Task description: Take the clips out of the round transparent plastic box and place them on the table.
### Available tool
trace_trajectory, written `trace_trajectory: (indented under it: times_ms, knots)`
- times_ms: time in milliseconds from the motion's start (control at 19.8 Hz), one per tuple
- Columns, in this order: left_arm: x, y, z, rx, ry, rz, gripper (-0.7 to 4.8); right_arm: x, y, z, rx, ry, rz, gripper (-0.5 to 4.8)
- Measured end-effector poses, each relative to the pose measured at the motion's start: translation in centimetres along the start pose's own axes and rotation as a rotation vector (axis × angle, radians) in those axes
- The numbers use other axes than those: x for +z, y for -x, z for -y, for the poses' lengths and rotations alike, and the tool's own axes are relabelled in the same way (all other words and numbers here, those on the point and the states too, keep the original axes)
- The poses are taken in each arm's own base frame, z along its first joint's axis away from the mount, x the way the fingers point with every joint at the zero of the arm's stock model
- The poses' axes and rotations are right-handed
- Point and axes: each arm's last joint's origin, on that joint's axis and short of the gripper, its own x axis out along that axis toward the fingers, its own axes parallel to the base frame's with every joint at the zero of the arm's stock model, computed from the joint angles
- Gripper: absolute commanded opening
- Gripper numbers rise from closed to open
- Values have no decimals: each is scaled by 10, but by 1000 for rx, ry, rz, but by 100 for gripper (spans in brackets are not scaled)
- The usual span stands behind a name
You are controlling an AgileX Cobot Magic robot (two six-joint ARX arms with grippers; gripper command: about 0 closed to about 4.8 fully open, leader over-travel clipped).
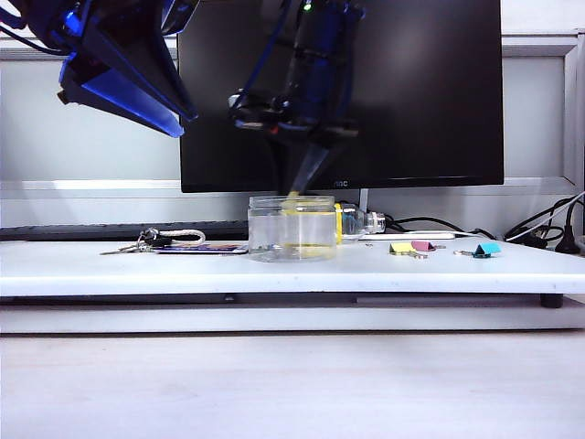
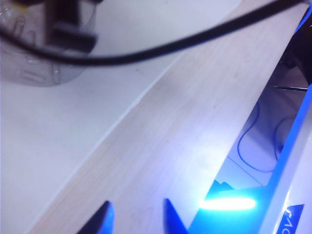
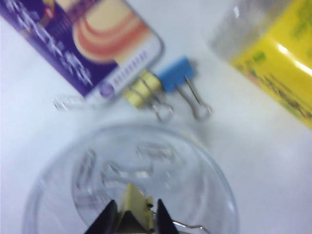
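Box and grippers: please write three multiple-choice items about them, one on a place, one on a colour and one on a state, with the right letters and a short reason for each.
1. Where is the right gripper relative to the box?
A. beside it
B. just above it
C. far above it

2. What colour is the clip between the right gripper's fingers?
A. yellow
B. pink
C. teal

3. What is the state of the left gripper?
A. shut on a clip
B. shut, empty
C. open, empty

Key:
1 B: the exterior view shows the right gripper just above the box's open top, and the right wrist view shows the box rim below it.
2 A: the right wrist view shows a yellow body between the fingers.
3 C: the left wrist view shows the fingers apart with only bare surface between them.
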Motion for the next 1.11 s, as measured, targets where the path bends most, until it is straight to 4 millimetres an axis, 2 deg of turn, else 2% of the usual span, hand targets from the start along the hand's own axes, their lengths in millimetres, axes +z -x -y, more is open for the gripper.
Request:
trace_trajectory:
  times_ms: [253, 354, 505, 556, 657, 758, 1010, 1111]
  knots:
    - [0, 0, 0, 1, 1, -2, 142, -4, 24, 6, -61, 6, -1, 103]
    - [-1, 0, 0, 0, 3, -5, 142, -6, 44, 21, -99, -25, 32, 103]
    - [-1, -1, 0, -2, 4, -6, 142, -12, 55, 43, -140, -72, 31, 103]
    - [-1, -1, 0, -2, 4, -6, 142, -17, 53, 55, -144, -97, 7, 103]
    - [-1, -1, 0, -1, 5, -6, 142, -21, 48, 65, -116, -121, -9, 103]
    - [-1, -1, 0, -2, 5, -6, 142, -20, 40, 65, -88, -122, -16, 103]
    - [-1, -1, 0, -2, 17, -6, 142, -22, -4, 66, -59, -121, -100, 103]
    - [-1, -1, 0, 3, 23, -7, 142, -23, -11, 66, -57, -122, -115, 104]
